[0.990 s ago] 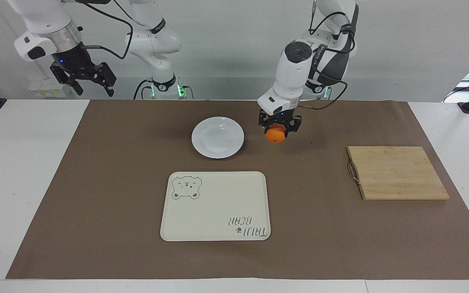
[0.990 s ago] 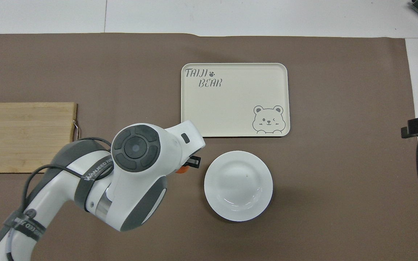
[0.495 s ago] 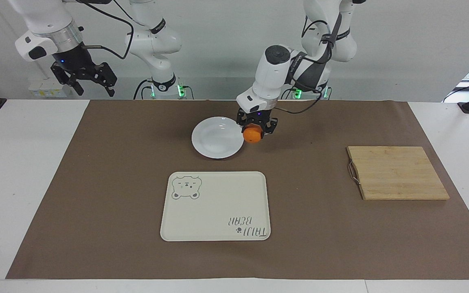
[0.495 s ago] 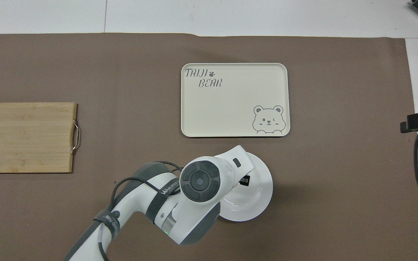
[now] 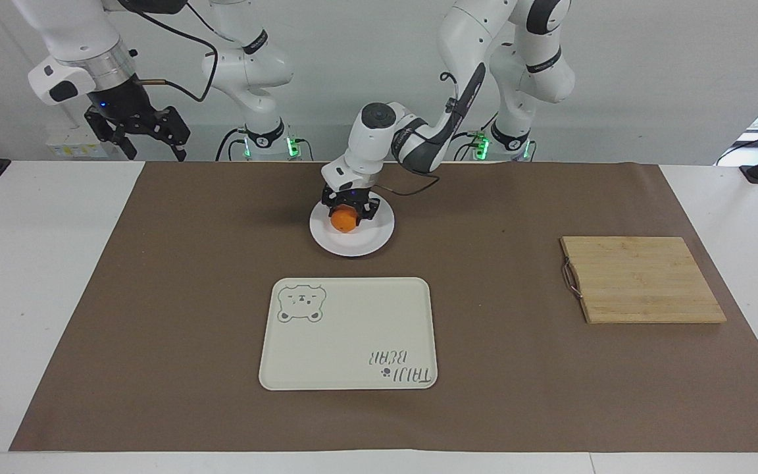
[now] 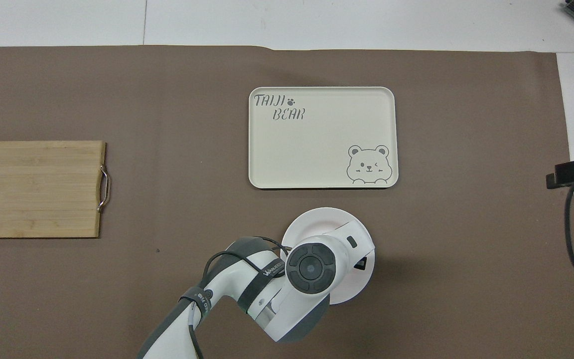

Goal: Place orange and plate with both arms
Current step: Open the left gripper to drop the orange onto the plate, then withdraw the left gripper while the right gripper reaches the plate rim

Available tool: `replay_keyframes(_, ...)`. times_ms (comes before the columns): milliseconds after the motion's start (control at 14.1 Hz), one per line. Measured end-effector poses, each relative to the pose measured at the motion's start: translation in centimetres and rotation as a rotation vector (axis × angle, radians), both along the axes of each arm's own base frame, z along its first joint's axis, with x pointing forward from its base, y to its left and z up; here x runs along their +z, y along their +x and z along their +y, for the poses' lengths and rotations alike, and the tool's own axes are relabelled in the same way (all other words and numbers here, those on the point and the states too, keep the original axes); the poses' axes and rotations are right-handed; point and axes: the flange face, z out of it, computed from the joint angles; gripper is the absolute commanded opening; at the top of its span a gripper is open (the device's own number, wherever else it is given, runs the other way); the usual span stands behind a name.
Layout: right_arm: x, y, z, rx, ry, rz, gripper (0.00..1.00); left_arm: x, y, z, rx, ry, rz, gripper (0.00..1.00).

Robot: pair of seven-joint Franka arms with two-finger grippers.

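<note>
My left gripper (image 5: 347,212) is shut on the orange (image 5: 345,222) and holds it low over the middle of the white plate (image 5: 371,241); I cannot tell whether the orange touches the plate. In the overhead view the left arm's wrist covers the orange and much of the plate (image 6: 317,223). My right gripper (image 5: 150,141) is open and empty, raised in the air at the right arm's end of the table, where that arm waits.
A cream bear-print tray (image 5: 346,336) lies farther from the robots than the plate; it also shows in the overhead view (image 6: 317,144). A wooden cutting board (image 5: 642,280) with a metal handle lies toward the left arm's end. A brown mat (image 5: 175,296) covers the table.
My left gripper has carried the orange sideways from beside the plate to over its middle and lowered it. The right arm has barely moved.
</note>
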Motion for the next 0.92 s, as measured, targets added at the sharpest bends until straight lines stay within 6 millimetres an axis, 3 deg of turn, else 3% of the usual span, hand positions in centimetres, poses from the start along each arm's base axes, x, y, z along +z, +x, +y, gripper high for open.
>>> replay_keyframes(283,-0.2,-0.1,0.0,0.001,0.001,0.004,1.0,0.4,0.4,0.5,0.005,0.014,0.01,1.0)
replay_keyframes(495,-0.4,-0.1,0.4,0.007,0.001,0.008,1.0,3.7,2.5,3.0,0.036,0.037,0.032,1.0)
replay_keyframes(707,-0.4,0.1,0.6,0.015,0.005,-0.003,1.0,8.4,5.4,9.0,0.094,0.109,0.102,1.0)
replay_keyframes(919,-0.9,0.7,1.6,0.03,0.039,-0.036,1.0,12.4,9.8,17.7,0.118,0.142,0.116,1.0)
